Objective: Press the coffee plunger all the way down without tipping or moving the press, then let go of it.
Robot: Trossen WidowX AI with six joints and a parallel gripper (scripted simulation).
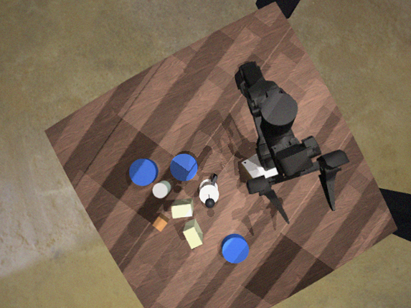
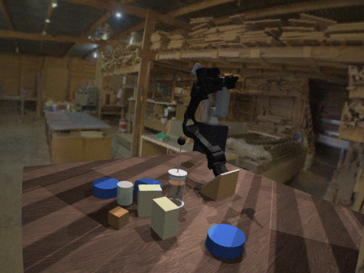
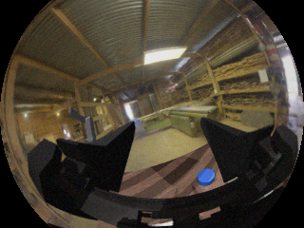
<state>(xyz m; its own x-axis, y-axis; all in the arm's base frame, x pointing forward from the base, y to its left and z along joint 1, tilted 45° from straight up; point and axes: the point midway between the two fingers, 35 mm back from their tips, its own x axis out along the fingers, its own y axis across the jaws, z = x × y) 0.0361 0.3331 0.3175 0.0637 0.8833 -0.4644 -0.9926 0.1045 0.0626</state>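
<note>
No writing was legible; the pincer [image 1: 307, 210] gaped wide, gripping nothing, right of the press [image 1: 209, 192] on the desk [image 1: 319, 253].

Open gripper [image 1: 304, 207] well apart from coffee press [image 1: 208, 193], on the opposite side from the blocks.

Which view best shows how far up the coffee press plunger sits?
The exterior view: the black round plunger knob stands high on its thin rod above the clear glass coffee press. The top view foreshortens the rod; the wrist view misses it.
</note>
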